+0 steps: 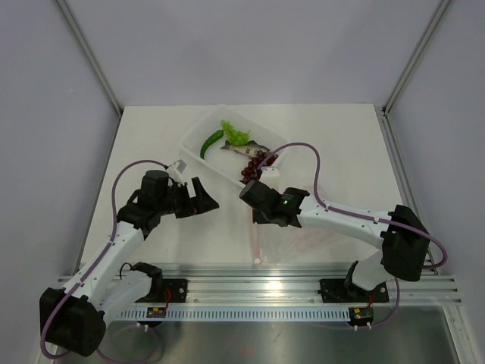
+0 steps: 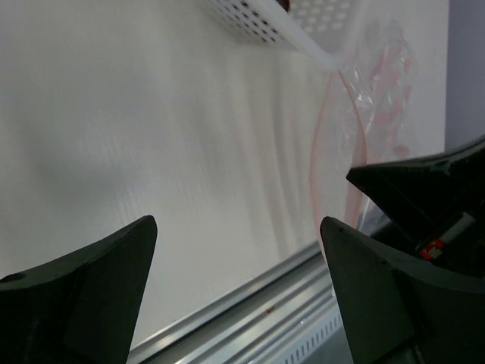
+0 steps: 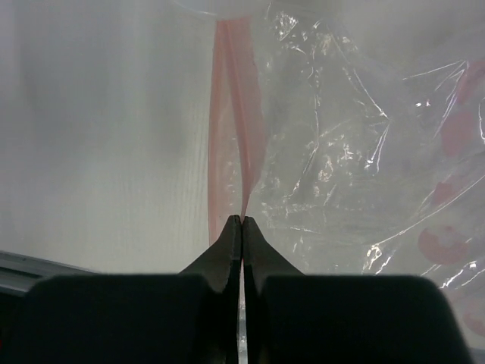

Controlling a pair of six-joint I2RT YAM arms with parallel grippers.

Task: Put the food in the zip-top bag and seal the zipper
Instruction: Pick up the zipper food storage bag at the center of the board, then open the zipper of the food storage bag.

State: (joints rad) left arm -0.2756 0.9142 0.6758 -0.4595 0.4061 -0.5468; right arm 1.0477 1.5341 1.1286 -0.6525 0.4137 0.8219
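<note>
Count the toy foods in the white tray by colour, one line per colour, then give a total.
Green: 2 (chili pepper, grape bunch)
Grey: 1 (fish)
Dark red: 1 (grape bunch)
Total: 4, all in the tray

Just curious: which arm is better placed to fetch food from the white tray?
Left: the left claw is open and empty; the right claw pinches the pink strip of the clear plastic bag.
</note>
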